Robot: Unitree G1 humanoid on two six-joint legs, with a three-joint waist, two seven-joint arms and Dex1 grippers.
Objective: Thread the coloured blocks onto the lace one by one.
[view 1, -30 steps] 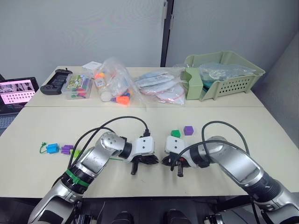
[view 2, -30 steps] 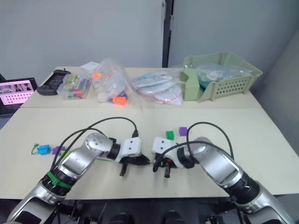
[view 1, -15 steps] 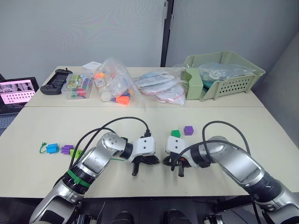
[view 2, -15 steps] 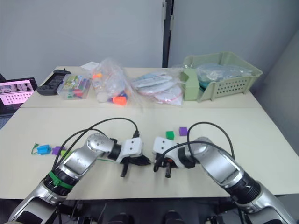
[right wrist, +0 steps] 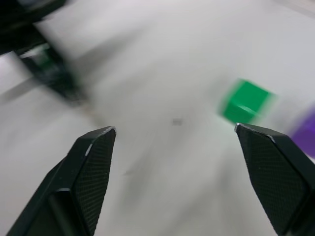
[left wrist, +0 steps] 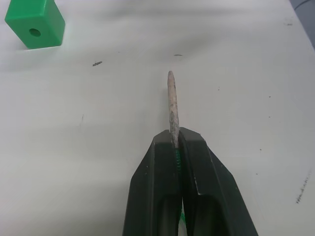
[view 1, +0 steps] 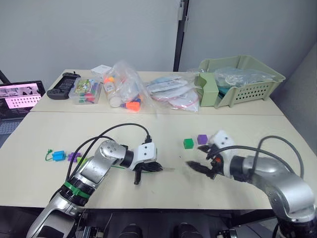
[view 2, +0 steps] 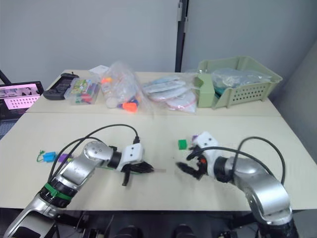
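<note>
L arm reaches in from the 7 o'clock corner of the head view, forearm lying low over the table (view 1: 163, 126), wrist turned so the left gripper (view 1: 159, 168) points toward 3 o'clock. Its two black fingers (left wrist: 202, 169) are pressed together on the lace (left wrist: 176, 160), nipping it just behind the stiff pale tip (left wrist: 172, 101), which sticks straight out past the fingertips and sits low over the tabletop. Green cord shows as a sliver between the pads.

R arm comes in from the 5 o'clock corner, elbow bent, forearm aimed toward 9 o'clock. The right gripper (view 1: 200, 168) hovers above the table w/ fingers spread wide apart, nothing between them; its wrist view shows both pads far apart over bare tabletop.

Blocks: the dark green block (view 1: 187, 143) & a purple block (view 1: 201, 139) sit side by side near table centre, at abt 11 o'clock from the R gripper and well apart from the lace tip. Far out at 9 o'clock, a blue block (view 1: 58, 155) and another purple block (view 1: 74, 157) lie in a row, w/ a lime green bit just past them; can't tell if they're on the cord.

Surface: pale cream table, two tops butted w/ a seam across. Back edge at 12 o'clock holds a clear plastic bag (view 1: 121, 87) of orange-capped items, flat packets (view 1: 171, 94), a green basket (view 1: 242, 82), a small clear box (view 1: 85, 91) of coloured bits and a black controller (view 1: 62, 85). Laptop (view 1: 20, 96) at 10 o'clock. Grey wall behind, dark vertical post at 12
</note>
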